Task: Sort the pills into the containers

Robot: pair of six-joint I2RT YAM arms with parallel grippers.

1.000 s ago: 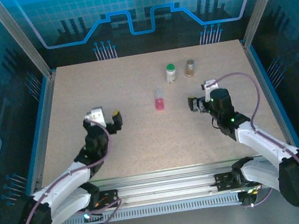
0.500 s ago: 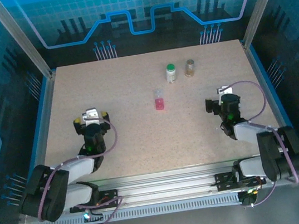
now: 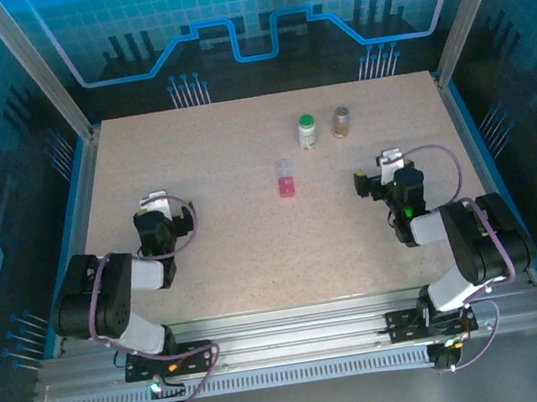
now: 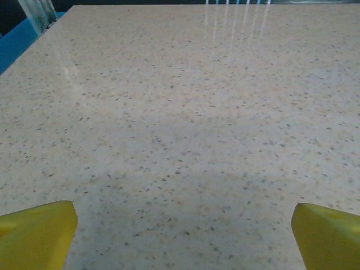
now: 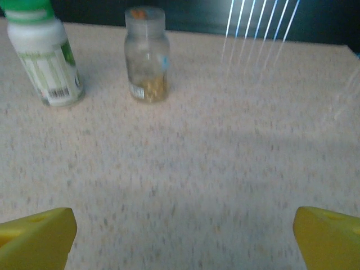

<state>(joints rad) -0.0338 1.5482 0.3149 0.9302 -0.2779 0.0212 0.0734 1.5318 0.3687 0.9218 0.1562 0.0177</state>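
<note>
Three containers stand at the back middle of the table. The white bottle with a green cap [image 3: 308, 131] [image 5: 45, 62] is beside the clear bottle with a greyish, see-through cap [image 3: 341, 121] [image 5: 146, 56]. Yellowish pills [image 5: 149, 87] lie in the clear bottle's bottom. The pink-tinted vial [image 3: 285, 178] stands nearer and to the left. My right gripper [image 3: 384, 176] [image 5: 183, 239] is open and low over the table, short of the two bottles, with nothing between its yellow fingertips [image 5: 36, 236]. My left gripper [image 3: 160, 210] [image 4: 183, 236] is open over bare table at the left.
The speckled table [image 3: 255, 243] is fenced by a blue rail on the left [image 3: 72, 205] and on the right [image 3: 478, 149]. Both arms are folded back close to their bases at the near edge.
Both arms have drawn back and folded toward their bases. Both grippers have stayed open, and the bottles have not moved.
</note>
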